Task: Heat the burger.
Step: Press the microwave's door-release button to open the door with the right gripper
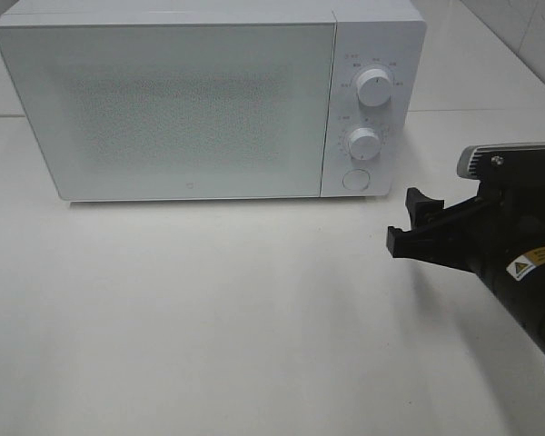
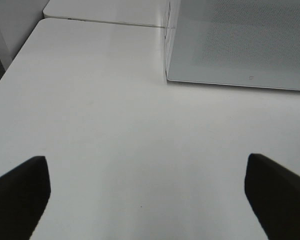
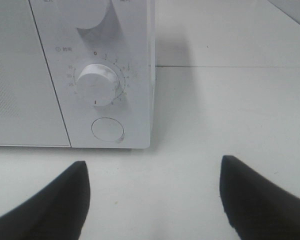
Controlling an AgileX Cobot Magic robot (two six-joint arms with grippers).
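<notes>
Hovering open-jawed and empty, the right gripper [image 3: 152,200] faces the timer knob [image 3: 97,85] of the shut microwave [image 1: 191,100] just ahead; the burger is unseen, perhaps inside, so the next move likely means gripping and turning that knob.

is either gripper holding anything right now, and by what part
Nothing is held: the black left gripper and black right gripper are both open, empty.

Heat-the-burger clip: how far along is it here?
Not done yet: the microwave door is shut; no burger shows, so whether it is inside cannot be told. In hand: the right gripper, open and empty, faces the lower knob and round button. The left gripper hangs open. Left: probably starting the heating.
</notes>
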